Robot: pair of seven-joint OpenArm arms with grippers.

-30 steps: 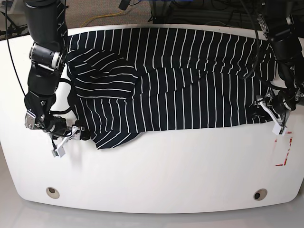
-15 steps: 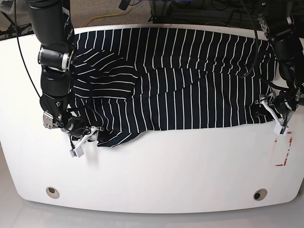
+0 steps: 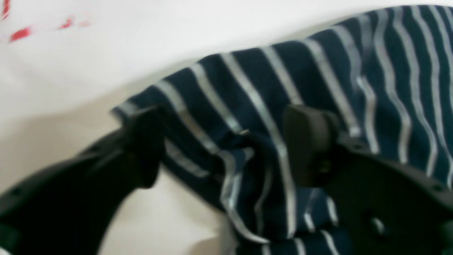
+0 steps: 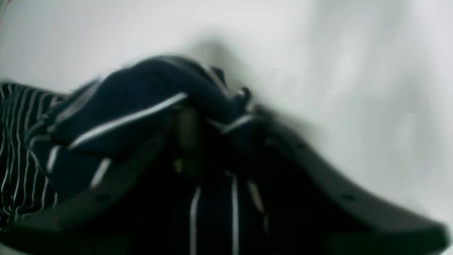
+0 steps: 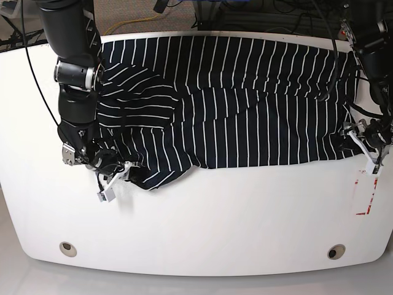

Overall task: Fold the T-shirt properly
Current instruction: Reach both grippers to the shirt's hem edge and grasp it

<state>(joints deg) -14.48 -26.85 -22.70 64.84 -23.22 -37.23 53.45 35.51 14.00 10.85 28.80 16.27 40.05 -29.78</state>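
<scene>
The T-shirt (image 5: 233, 104), dark navy with thin white stripes, lies spread across the back half of the white table (image 5: 215, 227). My right gripper (image 5: 120, 175) is at the shirt's front-left corner. In the blurred right wrist view its jaws stand close together around a bunched fold of the T-shirt (image 4: 141, 106), right gripper (image 4: 219, 131). My left gripper (image 5: 362, 146) is at the shirt's front-right corner. Seen from the left wrist, the left gripper (image 3: 226, 148) is open wide, with the T-shirt (image 3: 269, 92) corner lying loose between its fingers (image 3: 308, 141).
Red tape marks (image 5: 366, 196) sit on the table by the right edge, also showing as red tape marks (image 3: 21, 33) from the left wrist. Two round holes (image 5: 69, 248) (image 5: 336, 251) are near the front edge. Cables run behind the table.
My right arm slid rightward into the shirt's front-left corner and its jaws narrowed on the cloth, pushing that hem inward. My left gripper opened wider and shifted slightly right.
</scene>
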